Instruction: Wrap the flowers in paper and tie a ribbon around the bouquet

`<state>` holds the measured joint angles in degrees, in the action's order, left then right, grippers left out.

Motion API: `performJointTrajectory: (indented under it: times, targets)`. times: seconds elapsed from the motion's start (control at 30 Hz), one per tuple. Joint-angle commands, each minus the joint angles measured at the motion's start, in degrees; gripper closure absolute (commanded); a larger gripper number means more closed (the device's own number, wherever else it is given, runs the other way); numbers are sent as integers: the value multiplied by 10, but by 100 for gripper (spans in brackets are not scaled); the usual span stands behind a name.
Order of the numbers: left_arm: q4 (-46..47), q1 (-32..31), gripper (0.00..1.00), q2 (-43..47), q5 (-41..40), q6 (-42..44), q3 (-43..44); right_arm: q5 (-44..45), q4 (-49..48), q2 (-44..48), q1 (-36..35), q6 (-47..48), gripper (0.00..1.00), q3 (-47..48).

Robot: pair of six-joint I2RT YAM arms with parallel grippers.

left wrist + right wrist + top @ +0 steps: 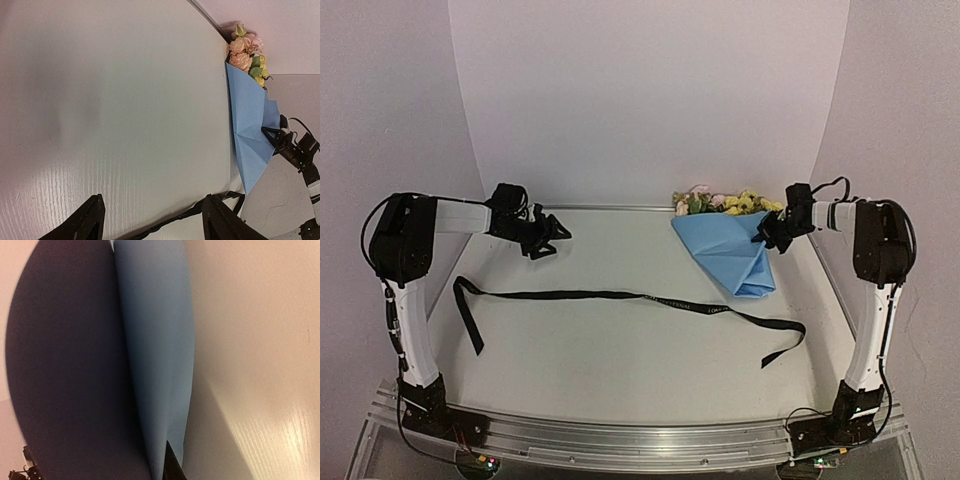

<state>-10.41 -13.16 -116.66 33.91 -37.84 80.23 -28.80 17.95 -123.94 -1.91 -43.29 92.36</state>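
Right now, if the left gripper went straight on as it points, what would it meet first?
Probably the table, just past the ribbon that crosses under the left gripper; depth is unclear. The bouquet sits off to the side.

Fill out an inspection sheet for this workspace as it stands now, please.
Surface: white table, faint wood grain.
Job's things: flowers wrapped in light blue paper at the far right; black ribbon lies loose across the middle, not tied.
Clutter: nothing seen.
Grippers: left gripper open and empty, above the far left; right gripper shut on the paper's right edge.
Cables: wrist cable loops over the right arm; arm cable runs down the left arm.
Surroundings: white curved backdrop; metal rail along the near edge.
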Motion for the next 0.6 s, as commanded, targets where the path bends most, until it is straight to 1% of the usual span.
performJointTrajectory:
  times: [0.0, 0.2, 0.37, 0.57]
  targets:
    - [21, -4, 31, -1, 7, -9, 15, -22, -21, 29, -10, -40, 98, 3]
    - [25, -5, 31, 3, 2, -17, 0, -3, -22, 46, -55, -79, 99, -9]
    - [24, -5, 31, 18, -7, -26, -20, 25, -59, 60, -107, -157, 100, -44]
    - [22, -5, 31, 48, -14, -23, -53, 49, -89, 59, -172, -236, 100, -48]
